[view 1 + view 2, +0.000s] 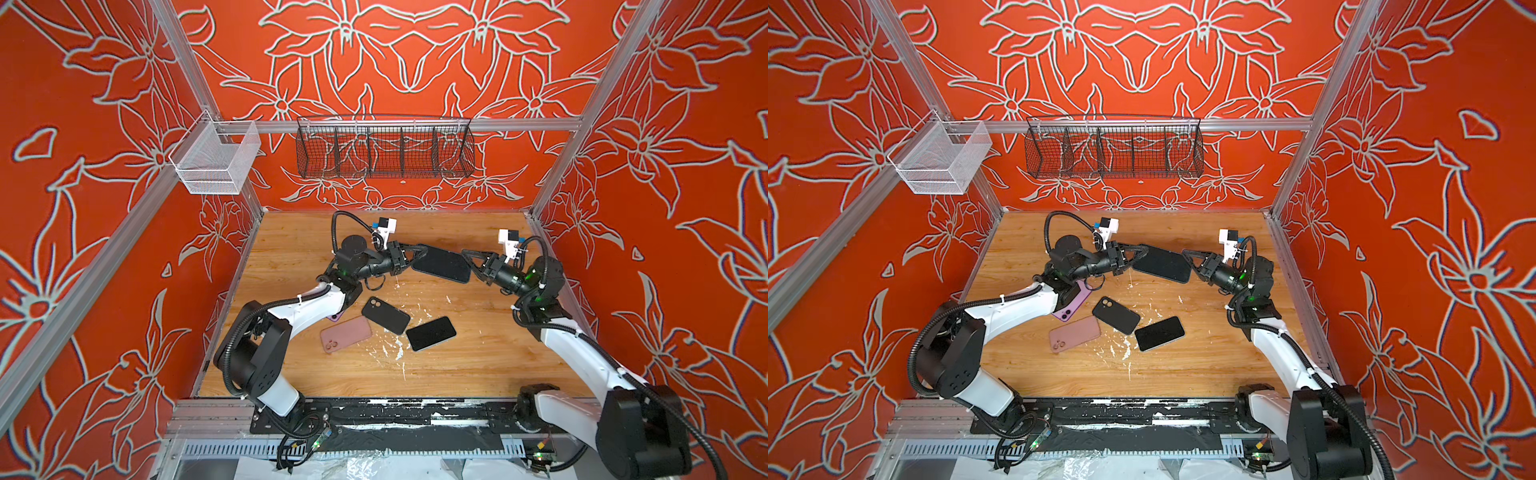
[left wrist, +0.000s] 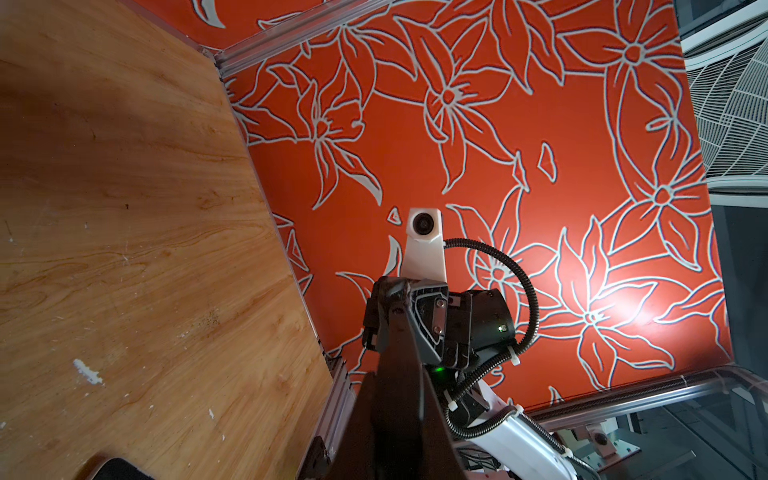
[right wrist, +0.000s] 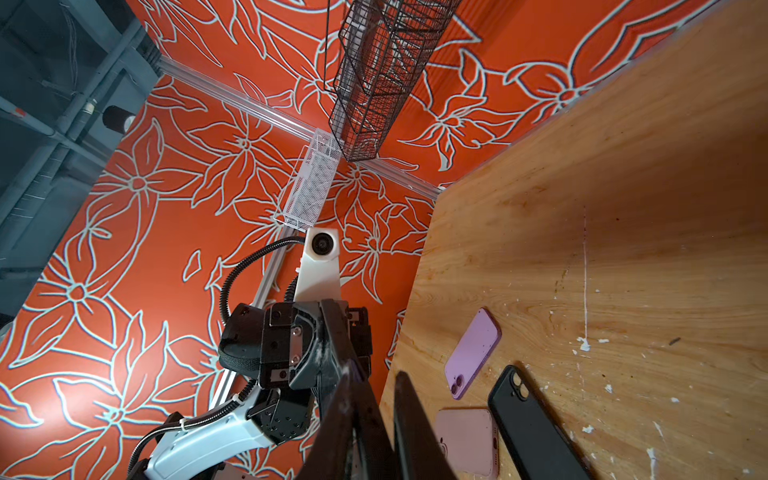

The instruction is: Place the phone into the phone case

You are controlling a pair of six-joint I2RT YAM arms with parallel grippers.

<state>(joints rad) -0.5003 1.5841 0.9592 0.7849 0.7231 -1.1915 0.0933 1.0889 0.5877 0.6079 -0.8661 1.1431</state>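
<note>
A flat black slab point(image 1: 442, 264) point(image 1: 1162, 264), phone-sized, hangs level above the back of the table between both arms; I cannot tell whether it is a phone or a phone case. My left gripper point(image 1: 419, 252) point(image 2: 397, 386) is shut on its left end. The right gripper point(image 1: 468, 262) point(image 3: 388, 399) has its fingers closed on the right end. Lying on the wood are a black phone case point(image 1: 385, 315) point(image 3: 532, 424) with camera cut-outs, a black phone point(image 1: 431, 333) screen up, a pink one point(image 1: 345, 333) back up, and a purple phone point(image 1: 1073, 305) partly under the left arm.
The wooden table point(image 1: 478, 361) carries white flecks near its middle. A black wire basket point(image 1: 384, 151) hangs on the back rail. A white mesh basket point(image 1: 216, 160) hangs at the back left. Red patterned walls close three sides.
</note>
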